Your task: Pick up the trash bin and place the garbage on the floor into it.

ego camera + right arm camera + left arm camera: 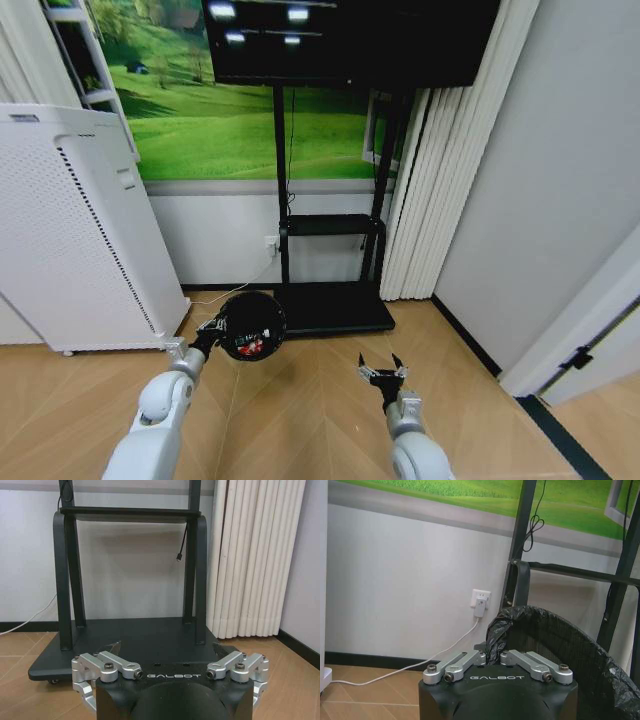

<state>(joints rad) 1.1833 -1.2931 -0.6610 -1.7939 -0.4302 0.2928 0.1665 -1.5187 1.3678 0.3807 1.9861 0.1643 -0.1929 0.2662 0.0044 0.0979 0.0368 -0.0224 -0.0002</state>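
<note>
The trash bin, small, round, black and lined with a crinkled black bag, is hanging off the floor before the TV stand. I'm seeing my left gripper pinching its rim, red scraps lying inside. My right gripper is hovering spread wide, holding nothing.

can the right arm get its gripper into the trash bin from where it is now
Probably yes. The left gripper holds the trash bin up by its rim, mouth showing, and the open right gripper hangs beside it with bare floor between.
</note>
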